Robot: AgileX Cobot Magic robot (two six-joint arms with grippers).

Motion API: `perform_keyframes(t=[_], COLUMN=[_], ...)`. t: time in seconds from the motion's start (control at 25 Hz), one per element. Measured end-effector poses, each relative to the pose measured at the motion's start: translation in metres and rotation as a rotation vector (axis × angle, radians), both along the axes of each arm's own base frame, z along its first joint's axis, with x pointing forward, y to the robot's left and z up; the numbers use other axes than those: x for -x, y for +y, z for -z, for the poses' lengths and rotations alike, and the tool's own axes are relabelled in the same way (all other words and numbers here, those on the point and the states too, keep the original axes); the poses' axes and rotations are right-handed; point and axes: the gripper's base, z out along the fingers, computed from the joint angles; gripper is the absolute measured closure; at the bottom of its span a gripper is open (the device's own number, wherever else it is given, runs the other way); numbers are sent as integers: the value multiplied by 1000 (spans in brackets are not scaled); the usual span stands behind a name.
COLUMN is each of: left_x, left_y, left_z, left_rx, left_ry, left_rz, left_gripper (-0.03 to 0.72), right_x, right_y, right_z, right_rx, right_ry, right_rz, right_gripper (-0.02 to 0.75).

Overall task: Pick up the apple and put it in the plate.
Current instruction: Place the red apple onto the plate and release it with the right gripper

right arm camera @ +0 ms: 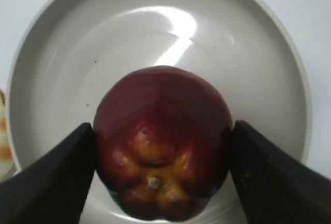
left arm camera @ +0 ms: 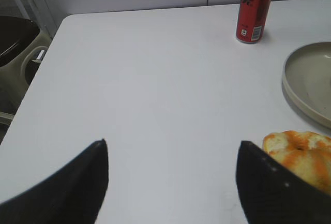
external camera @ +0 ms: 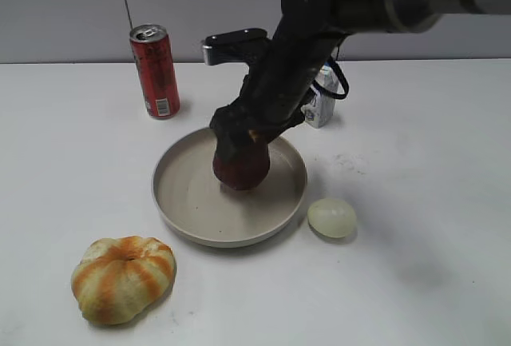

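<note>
Worktop [external camera: 415,266], L to R, exterior view. Striped bun [external camera: 123,277] at front L, red can [external camera: 155,71] at rear L; neither involved. L gripper [left arm camera: 173,182] is not in the exterior view; its wrist cam shows fingers [left arm camera: 77,185] spread wide, nothing between them, over bare worktop w/ the bun just beside the R-hand finger. Idle.

Centre: plate [external camera: 180,202], beige, raised rim. R gripper [right arm camera: 163,146] reaches down over it from upper R. Apple [external camera: 241,166] sits within the plate's outline, slightly R of centre. R wrist cam: apple [right arm camera: 163,141] crown-end toward the cam, yellowish patches showing, plate [right arm camera: 57,53] floor behind it on all sides.

R of plate: pale egg [external camera: 332,217] near the rim, apart from it. Small carton [external camera: 321,105] at rear, partly hidden by the arm.

Progress, as judged: pick-up done, transfer done, apple is over or in the plate. Cannot tell whether its underside touches the plate floor. Remaining: release, retract arm.

Apple vs fingers: R fingers [right arm camera: 51,182] close on the apple, one on each flank, both touching the skin at its widest part. Apple roughly centred between them, no visible tilt. Grip appears firm.
</note>
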Motion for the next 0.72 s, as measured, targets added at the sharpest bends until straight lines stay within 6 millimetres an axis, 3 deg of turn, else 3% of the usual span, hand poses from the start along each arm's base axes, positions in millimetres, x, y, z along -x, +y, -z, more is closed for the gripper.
perform_keyframes(t=[0.2, 0.4, 0.52, 0.72], left_x=[0, 0, 0, 0], left_y=[0, 0, 0, 0], left_z=[0, 0, 0, 0], left_rx=[0, 0, 0, 0], left_ry=[0, 0, 0, 0], left_rz=[0, 0, 0, 0], left_gripper=[104, 104, 104, 104], right_x=[-3, -4, -7, -13], right_y=[2, 4, 7, 1], right_z=[20, 13, -8, -71], right_rx=[17, 13, 29, 70], right_ry=[24, 41, 62, 63], right_rz=[9, 5, -28, -1], right_gripper=[107, 65, 62, 62])
